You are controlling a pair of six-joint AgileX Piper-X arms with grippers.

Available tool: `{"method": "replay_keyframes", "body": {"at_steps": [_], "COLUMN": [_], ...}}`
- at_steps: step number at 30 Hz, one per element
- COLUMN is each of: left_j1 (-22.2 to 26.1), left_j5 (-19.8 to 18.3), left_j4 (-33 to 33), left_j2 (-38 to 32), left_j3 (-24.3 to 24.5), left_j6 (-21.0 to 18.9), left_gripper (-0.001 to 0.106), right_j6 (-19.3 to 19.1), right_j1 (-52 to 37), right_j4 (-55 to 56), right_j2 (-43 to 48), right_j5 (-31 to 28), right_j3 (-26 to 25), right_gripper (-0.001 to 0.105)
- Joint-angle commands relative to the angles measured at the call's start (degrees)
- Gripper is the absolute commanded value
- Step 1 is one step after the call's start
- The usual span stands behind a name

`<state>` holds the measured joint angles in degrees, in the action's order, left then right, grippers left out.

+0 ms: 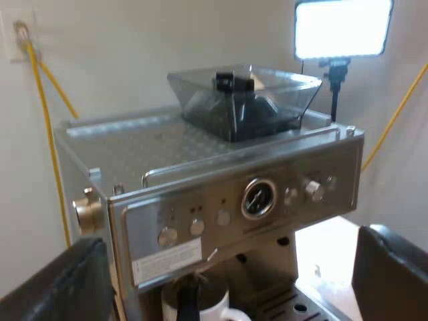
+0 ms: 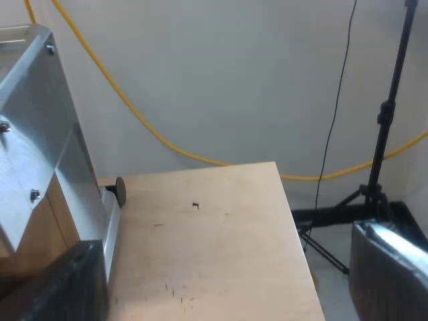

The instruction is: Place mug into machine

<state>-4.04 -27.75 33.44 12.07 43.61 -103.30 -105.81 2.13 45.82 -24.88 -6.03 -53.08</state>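
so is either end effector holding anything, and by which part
Nothing is held: the left end effector and the right end effector are both open and empty.

The espresso machine is brushed, satin metal, with a smoky clear-plastic bean hopper on its top. The mug under its front is glossy white; the table beside it is pale, matt wood.
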Motion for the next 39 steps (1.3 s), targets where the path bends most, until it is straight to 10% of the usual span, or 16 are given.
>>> {"method": "replay_keyframes", "body": {"at_steps": [1, 9, 30, 39], "left_j1": [0.0, 0.0, 0.0, 0.0], "left_j5": [-0.3, 8.8, 18.3, 20.7], "left_j4": [1.0, 8.8, 29.2, 26.7], "left_j2": [-2.0, -8.5, -20.9, -20.9], "left_j3": [0.4, 0.4, 0.6, -0.8], "left_j6": [-1.0, -0.2, 0.6, 0.9], "left_gripper": [0.075, 0.075, 0.075, 0.075], "right_j6": [-1.0, -1.0, -1.2, -1.0], "right_j1": [-0.2, -0.2, -0.2, -0.2], "right_j4": [1.3, 3.3, 10.4, 10.4], "right_j2": [2.6, 12.2, 28.2, 27.9], "right_j5": [0.4, 0.4, 3.1, 5.1], "right_j3": [0.0, 1.5, 10.8, 14.1], "right_gripper": [0.087, 0.087, 0.087, 0.087]}}
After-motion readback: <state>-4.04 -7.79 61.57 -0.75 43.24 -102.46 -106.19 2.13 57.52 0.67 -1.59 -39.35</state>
